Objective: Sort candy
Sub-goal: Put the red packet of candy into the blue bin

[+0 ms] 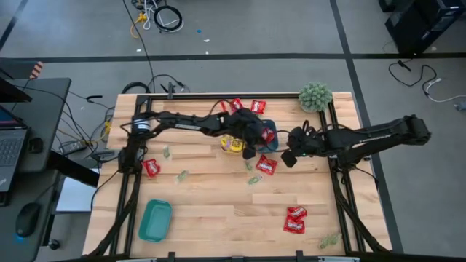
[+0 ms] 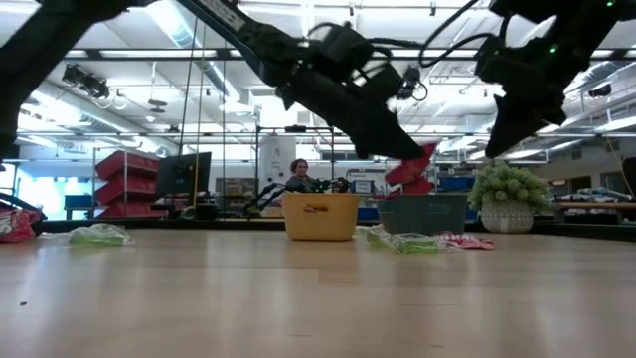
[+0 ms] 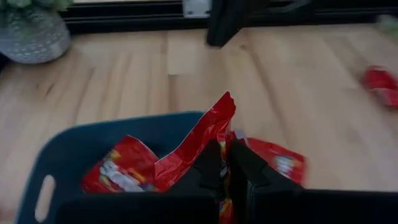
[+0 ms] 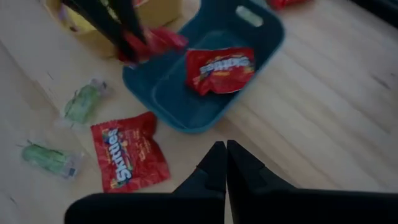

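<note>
my left gripper [image 3: 225,163] pinches a red packet [image 3: 198,140] just above the blue tray [image 3: 74,155], long axis upright. i judge a straight drop lands it. my right gripper [image 4: 225,163], pressed together and empty, hangs beside the tray.

Red candy packet [image 3: 198,140] pinched above blue tray [image 3: 74,155].

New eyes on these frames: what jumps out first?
The left gripper, jaws shut on a red packet, hangs over the blue tray at the table's middle, where another red packet already lies. The right gripper hovers shut and empty beside that tray. More red packets and green pieces lie scattered over the wood.
</note>
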